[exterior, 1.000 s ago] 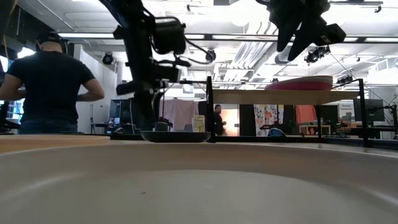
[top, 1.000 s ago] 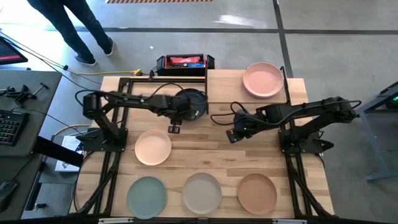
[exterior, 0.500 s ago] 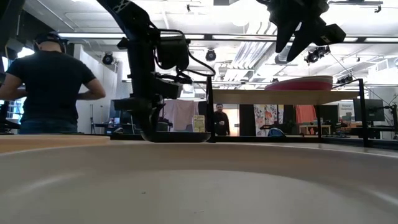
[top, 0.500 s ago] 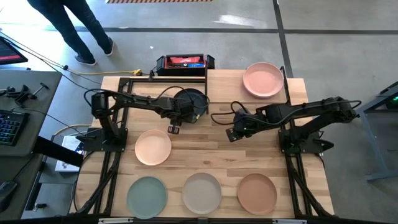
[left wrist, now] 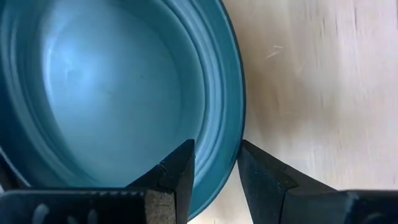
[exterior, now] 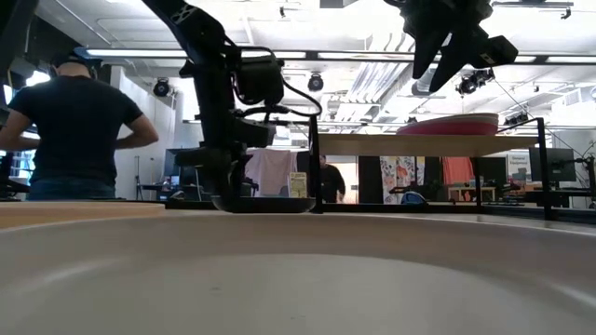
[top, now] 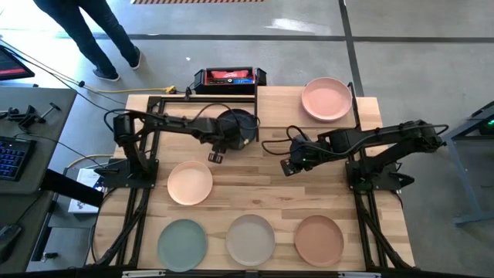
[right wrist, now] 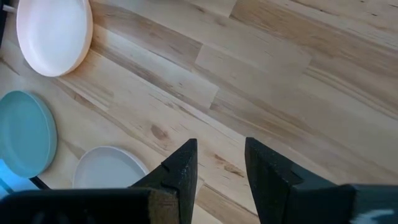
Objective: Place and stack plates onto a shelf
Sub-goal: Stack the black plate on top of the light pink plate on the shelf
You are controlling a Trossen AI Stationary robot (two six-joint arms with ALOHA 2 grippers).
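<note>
High view, left pincer point(top: 215, 157): at the near edge of the charcoal plate point(top: 238, 128), which lies on the bench point(top: 255, 185) in front of the black-and-red box point(top: 225, 77)
High view, right pincer point(top: 286, 167): hangs over bare bench near the middle, well apart from any plate
High view, pink plate point(top: 326, 99): on the shelf point(top: 309, 116) at the far right corner
High view, other plates: peach plate point(top: 190, 182) left of centre; green plate point(top: 182, 242), grey plate point(top: 250, 239) and tan plate point(top: 319, 239) in a row along the near edge
High view, person point(top: 85, 31): on the floor beyond the far left corner
Low view: left arm reaches down to the charcoal plate's rim; pink plate sits on the raised shelf to the right; a pale plate fills the foreground; person stands at left
Left wrist view, fingers point(left wrist: 174, 176): straddle the charcoal plate's rim, one inside the bowl, one outside over the wood, with a gap showing on the inner side of the rim, so spread and not pinching
Right wrist view, fingers point(right wrist: 181, 165): spread a little over bare planks, holding nothing; peach, green and grey plates lie beyond
</note>
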